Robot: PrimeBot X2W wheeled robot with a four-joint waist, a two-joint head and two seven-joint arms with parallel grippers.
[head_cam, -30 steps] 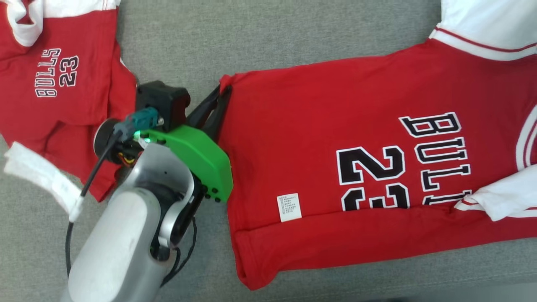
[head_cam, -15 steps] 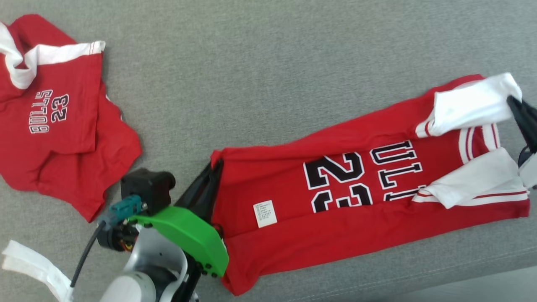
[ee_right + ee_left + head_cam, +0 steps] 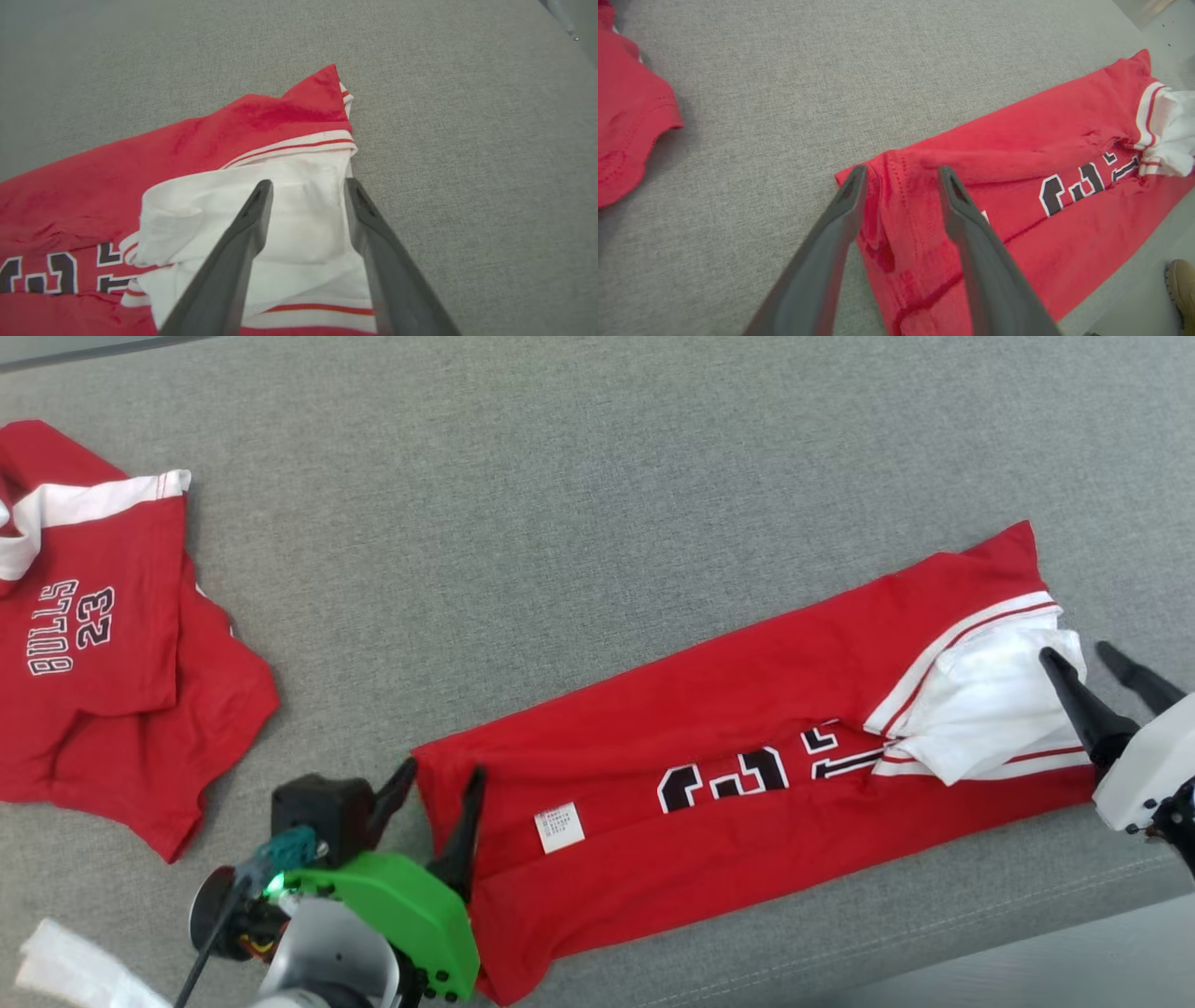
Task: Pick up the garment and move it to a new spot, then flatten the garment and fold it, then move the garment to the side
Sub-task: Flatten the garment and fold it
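The garment (image 3: 747,728), a red jersey with white sleeves and a black print, lies folded lengthwise in a long band on the grey surface (image 3: 579,523). My left gripper (image 3: 443,770) stands open at its left end, a finger on each side of the hem corner (image 3: 887,186). In the left wrist view the left gripper (image 3: 902,170) holds nothing tight. My right gripper (image 3: 1074,651) is open at the right end, over the white sleeve (image 3: 299,242). The right wrist view shows the right gripper (image 3: 308,183) with its fingers spread above that sleeve, and the garment (image 3: 210,149) stretching away to the left.
A second red jersey (image 3: 112,653) lies crumpled at the far left and reaches into the left wrist view (image 3: 626,121). A white strip (image 3: 65,975) sits at the lower left. The surface's front edge (image 3: 1027,943) runs close below the garment. A shoe (image 3: 1181,289) stands on the floor.
Both grippers went from shut on the garment's ends to open. The garment's far half now lies folded over most of the print. The camera view has shifted too.
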